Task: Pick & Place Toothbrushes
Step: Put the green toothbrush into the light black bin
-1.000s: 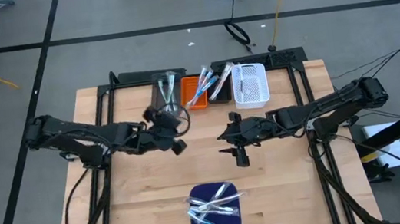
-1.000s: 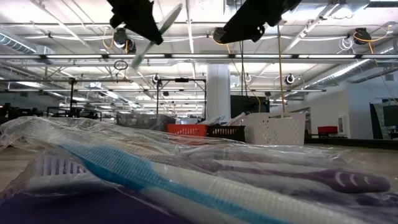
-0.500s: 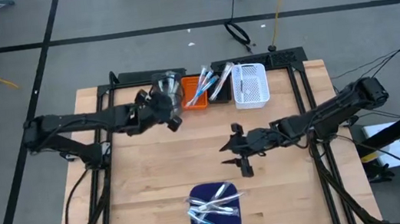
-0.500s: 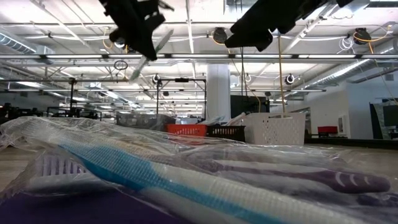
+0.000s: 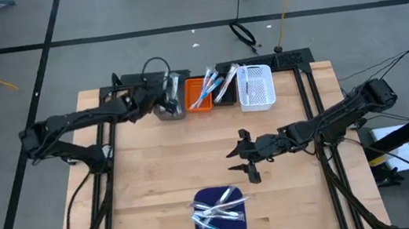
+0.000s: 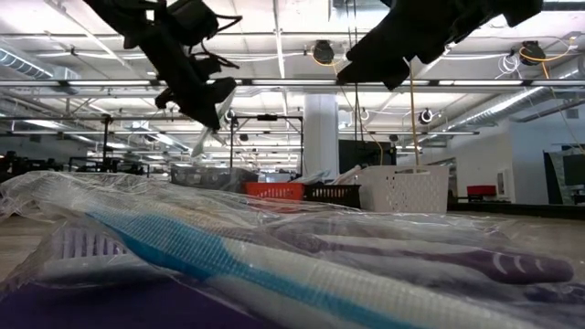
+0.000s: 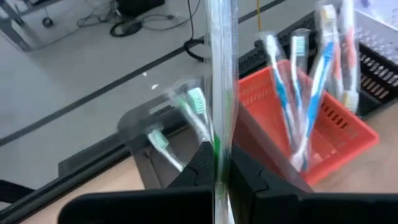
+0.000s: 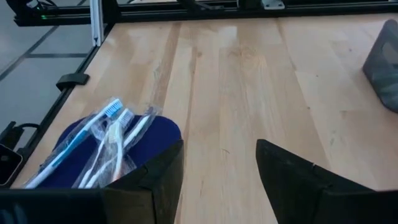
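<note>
My left gripper (image 5: 163, 100) hangs over the grey bin (image 5: 171, 108) at the far edge, shut on a clear-wrapped toothbrush with green in it (image 7: 219, 74). Two green-headed toothbrushes (image 7: 194, 106) lean inside that bin. A pile of wrapped toothbrushes (image 5: 218, 206) lies on the dark blue mat (image 5: 203, 227) near the front edge. My right gripper (image 5: 244, 159) is open, in the air over bare wood on the far-right side of the mat. The right wrist view shows the pile (image 8: 109, 140) ahead of its fingers. My left gripper pinches the wrapped toothbrush between its two fingers (image 7: 202, 165), on the handle (image 7: 219, 146). The toothbrush is lifted clear. In the low view it slants down below the fingers (image 6: 212, 117), above the grey bin.
Beside the grey bin on the far edge stand an orange bin (image 5: 200, 98) with blue toothbrushes, a black bin (image 5: 223, 90) with more, and a white bin (image 5: 256, 89). Bare wood lies between the bins and the mat. Black frame rails run along both table sides.
My left gripper has carried the wrapped toothbrush from mid-table toward the far edge and now stands over the grey bin, a little lower. My right gripper has moved toward the near edge, closer to the blue mat, staying open.
</note>
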`<action>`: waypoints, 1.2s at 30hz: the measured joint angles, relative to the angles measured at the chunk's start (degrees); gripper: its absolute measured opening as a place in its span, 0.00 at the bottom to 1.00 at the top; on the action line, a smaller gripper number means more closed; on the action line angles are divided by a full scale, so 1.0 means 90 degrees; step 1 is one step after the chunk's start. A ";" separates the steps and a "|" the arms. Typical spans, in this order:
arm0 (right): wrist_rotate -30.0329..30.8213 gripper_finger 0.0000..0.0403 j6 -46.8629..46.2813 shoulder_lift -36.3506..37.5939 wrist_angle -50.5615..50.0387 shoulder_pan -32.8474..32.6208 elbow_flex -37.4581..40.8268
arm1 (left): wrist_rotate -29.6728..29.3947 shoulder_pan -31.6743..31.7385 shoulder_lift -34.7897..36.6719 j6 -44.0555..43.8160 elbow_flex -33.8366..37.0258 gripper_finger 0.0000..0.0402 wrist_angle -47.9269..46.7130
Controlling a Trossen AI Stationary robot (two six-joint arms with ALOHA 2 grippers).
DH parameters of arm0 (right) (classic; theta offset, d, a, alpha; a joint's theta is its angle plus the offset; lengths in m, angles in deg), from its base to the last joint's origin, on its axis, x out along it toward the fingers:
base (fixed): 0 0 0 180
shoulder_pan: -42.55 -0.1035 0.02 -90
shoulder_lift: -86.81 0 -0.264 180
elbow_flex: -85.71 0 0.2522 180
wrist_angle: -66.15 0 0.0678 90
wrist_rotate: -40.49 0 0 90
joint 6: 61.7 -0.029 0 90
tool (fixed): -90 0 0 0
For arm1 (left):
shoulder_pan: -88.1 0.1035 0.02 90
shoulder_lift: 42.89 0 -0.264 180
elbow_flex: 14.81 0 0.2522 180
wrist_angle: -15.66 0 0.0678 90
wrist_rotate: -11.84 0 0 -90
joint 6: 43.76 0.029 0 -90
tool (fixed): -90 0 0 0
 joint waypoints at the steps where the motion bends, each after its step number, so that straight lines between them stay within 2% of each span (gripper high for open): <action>1: 0.0012 0.47 -0.0001 -0.0002 0.0024 0.0001 0.0029 | 0.0117 0.0125 0.0000 0.0012 0.0001 0.01 0.0009; 4: 0.0194 0.47 -0.0001 -0.0002 0.0202 0.0003 0.0128 | 0.0532 0.0455 -0.0022 -0.0081 0.0001 0.01 0.0028; 12: 0.0307 0.46 -0.0001 -0.0002 0.0496 0.0003 0.0275 | 0.1037 0.0835 -0.0508 -0.0126 0.0003 0.01 0.0174; 17: 0.0304 0.46 -0.0001 -0.0002 0.0493 0.0003 0.0275 | 0.1094 0.0973 -0.0758 -0.0253 0.0003 0.03 0.0170; 21: 0.0305 0.46 -0.0001 -0.0002 0.0491 0.0003 0.0275 | 0.1383 0.1077 -0.0858 -0.0283 0.0003 0.03 0.0157; 25: 0.0305 0.46 0.0000 -0.0002 0.0491 0.0003 0.0275 | 0.1316 0.1083 -0.0942 -0.0316 0.0003 0.03 0.0159; 36: 0.0305 0.46 0.0000 -0.0002 0.0489 0.0003 0.0275 | 0.1237 0.1105 -0.1005 -0.0656 0.0005 0.24 0.0156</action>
